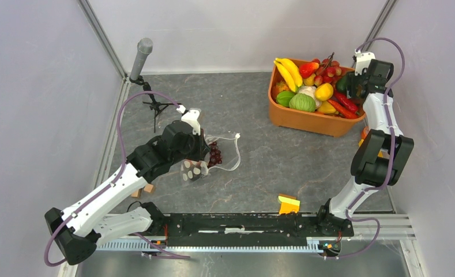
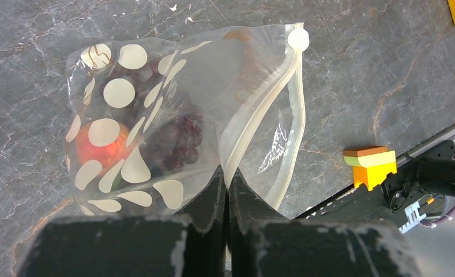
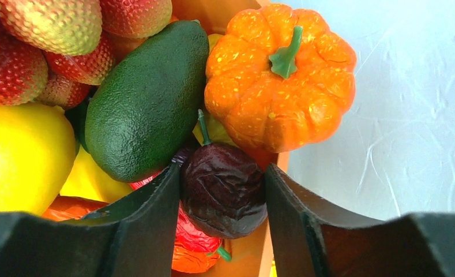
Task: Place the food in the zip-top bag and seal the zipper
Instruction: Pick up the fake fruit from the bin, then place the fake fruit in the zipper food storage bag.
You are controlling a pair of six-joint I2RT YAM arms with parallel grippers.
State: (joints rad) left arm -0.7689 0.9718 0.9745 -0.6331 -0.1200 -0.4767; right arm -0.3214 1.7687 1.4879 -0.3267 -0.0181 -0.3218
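The left gripper (image 2: 225, 184), fingers pressed together, pinches the zip-top bag (image 2: 213, 86) beside its zipper (image 2: 265, 109) on the table (image 2: 357, 86), grapes (image 2: 176, 138) inside; farther back, the right gripper (image 3: 223, 190) clasps a maroon fruit (image 3: 225, 199) below a pumpkin (image 3: 279, 86) in the orange tub (image 1: 305, 121)

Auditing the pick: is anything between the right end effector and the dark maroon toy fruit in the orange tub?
Nothing visible. The right end effector flanks the dark maroon glossy toy fruit, fingers against both sides; the green plastic avocado and orange plastic pumpkin lie beyond it.
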